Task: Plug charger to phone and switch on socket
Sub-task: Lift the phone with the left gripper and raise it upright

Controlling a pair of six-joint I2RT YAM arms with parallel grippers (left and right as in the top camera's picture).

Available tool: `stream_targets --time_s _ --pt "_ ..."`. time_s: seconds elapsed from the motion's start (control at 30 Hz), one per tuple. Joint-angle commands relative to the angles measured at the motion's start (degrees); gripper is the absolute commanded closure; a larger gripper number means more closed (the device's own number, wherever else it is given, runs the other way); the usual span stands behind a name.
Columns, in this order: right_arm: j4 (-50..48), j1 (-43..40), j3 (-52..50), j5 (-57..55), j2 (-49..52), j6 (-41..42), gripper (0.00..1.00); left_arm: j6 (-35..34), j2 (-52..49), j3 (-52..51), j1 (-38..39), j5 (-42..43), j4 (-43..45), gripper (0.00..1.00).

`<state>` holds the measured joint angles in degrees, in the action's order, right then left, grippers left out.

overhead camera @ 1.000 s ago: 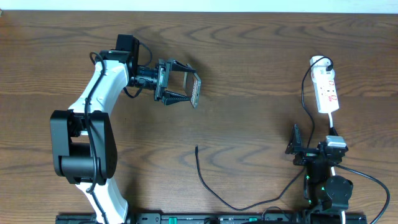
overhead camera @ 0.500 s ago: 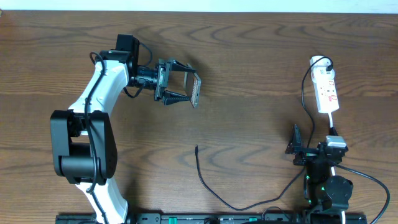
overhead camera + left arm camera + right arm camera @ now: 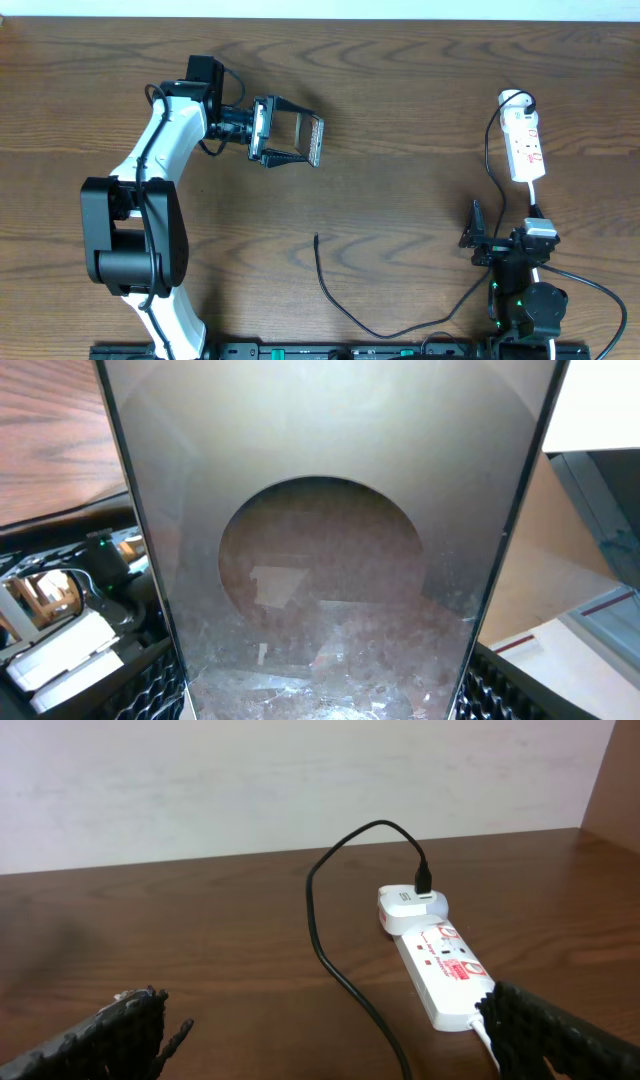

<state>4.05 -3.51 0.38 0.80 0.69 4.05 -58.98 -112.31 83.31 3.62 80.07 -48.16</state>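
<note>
Left tool is clamped on the phone, holding it over the bench. Right tool sits apart, empty. The charger tip lies loose; its adapter sits in the socket. Plugging and switching apparently not yet done.

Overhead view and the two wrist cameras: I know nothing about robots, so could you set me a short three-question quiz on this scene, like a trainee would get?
1. True or false: the phone lies flat on the table, untouched.
2. Where is the loose plug tip of the charger? A) pushed into the phone B) lying on the table C) hanging off the table edge
3. Fill in: the charger's white adapter sits in the ___.
Key: 1 false, the left gripper holds the phone on edge. 2 B. 3 socket.
</note>
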Motion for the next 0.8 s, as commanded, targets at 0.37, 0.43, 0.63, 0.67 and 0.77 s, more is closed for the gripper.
stream_targets --time_s 0.37,0.43,0.63,0.67,0.77 --pt "0.26 -0.02 -0.07 -0.26 -0.31 -0.48 0.01 -0.92 1.84 1.42 -0.07 3.3 1.14 0.93" --pt "0.26 -0.02 -0.07 -0.26 -0.31 -0.48 0.01 -0.9 1.84 1.42 -0.07 3.28 1.14 0.93" --pt "0.26 -0.02 -0.07 -0.28 -0.31 -0.48 0.01 -0.66 1.84 1.42 -0.07 2.51 1.16 0.93" --pt "0.26 -0.02 -0.07 -0.26 -0.31 -0.48 0.01 -0.15 1.84 1.42 -0.07 1.53 1.18 0.93" --pt "0.26 -0.02 -0.07 -0.26 -0.31 -0.48 0.01 2.71 1.84 1.42 -0.07 -3.34 1.16 0.93"
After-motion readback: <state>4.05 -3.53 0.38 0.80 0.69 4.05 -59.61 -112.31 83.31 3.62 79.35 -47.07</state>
